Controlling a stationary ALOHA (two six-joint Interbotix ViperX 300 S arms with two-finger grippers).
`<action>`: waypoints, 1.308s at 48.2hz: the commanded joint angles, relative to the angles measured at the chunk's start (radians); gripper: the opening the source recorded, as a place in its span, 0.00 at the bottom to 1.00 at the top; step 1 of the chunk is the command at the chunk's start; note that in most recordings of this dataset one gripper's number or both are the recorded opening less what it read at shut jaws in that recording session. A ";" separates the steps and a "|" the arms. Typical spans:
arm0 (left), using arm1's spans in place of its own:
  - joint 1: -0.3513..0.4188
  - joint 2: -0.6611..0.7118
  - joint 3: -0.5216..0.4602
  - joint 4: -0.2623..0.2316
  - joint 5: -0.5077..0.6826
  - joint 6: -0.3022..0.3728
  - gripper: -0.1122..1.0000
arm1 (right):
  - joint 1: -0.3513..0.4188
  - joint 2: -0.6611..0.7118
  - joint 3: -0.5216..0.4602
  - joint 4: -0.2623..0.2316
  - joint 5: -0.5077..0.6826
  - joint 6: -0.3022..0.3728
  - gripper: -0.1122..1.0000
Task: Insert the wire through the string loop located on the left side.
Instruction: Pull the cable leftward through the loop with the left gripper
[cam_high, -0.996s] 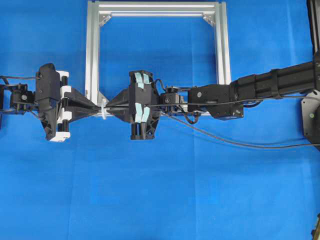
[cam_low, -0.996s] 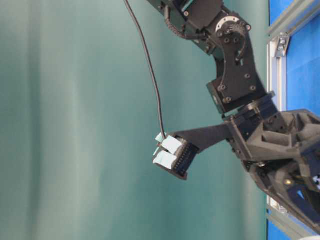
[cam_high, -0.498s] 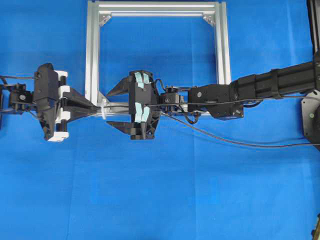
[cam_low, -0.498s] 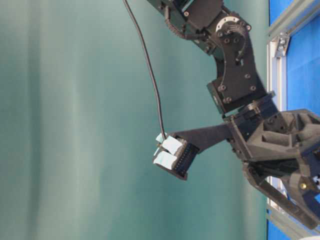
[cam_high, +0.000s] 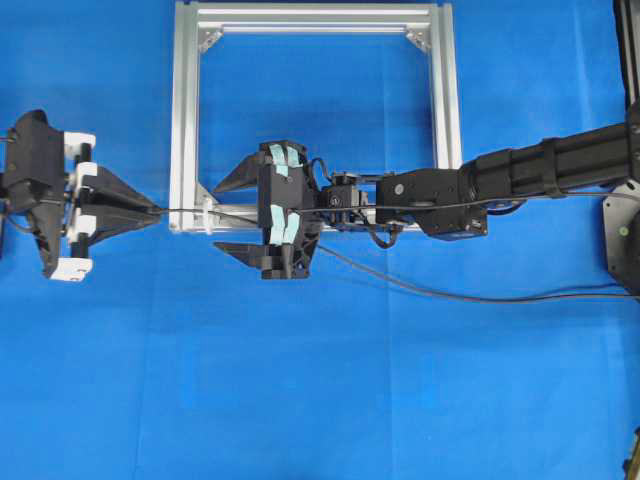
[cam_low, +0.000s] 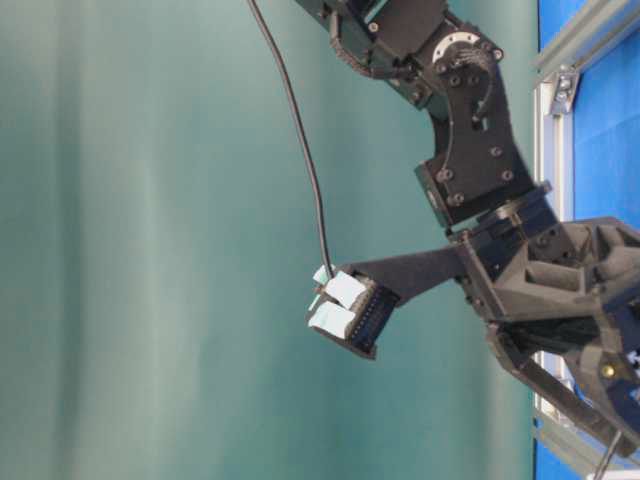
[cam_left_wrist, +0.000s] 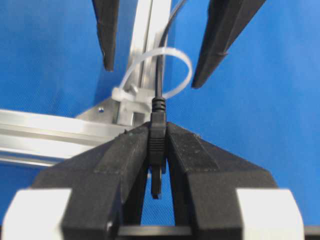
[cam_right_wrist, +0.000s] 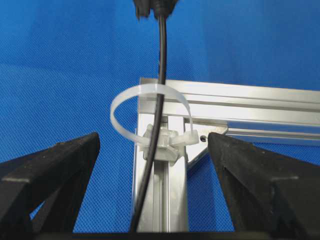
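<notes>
I see the left claw (cam_left_wrist: 159, 150) clamped on the wire's (cam_high: 190, 209) plug, wire threaded through the string loop (cam_right_wrist: 150, 117); right claw (cam_high: 232, 216) gapes wide, empty, beside frame (cam_high: 185, 110).

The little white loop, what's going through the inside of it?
The wire runs through the string loop. The shut left gripper pinches its plug past the loop. The right gripper stands open on the other side. The loop's fastening on the frame is partly covered.
</notes>
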 joint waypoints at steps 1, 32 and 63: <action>-0.006 -0.078 -0.021 0.002 0.075 0.002 0.17 | 0.000 -0.028 -0.008 0.002 -0.009 0.002 0.97; 0.005 -0.744 -0.092 0.009 0.750 0.009 0.17 | -0.003 -0.028 -0.009 0.002 -0.009 0.002 0.97; 0.008 -0.896 -0.130 0.025 0.957 0.028 0.17 | -0.011 -0.028 -0.014 0.002 -0.011 0.002 0.97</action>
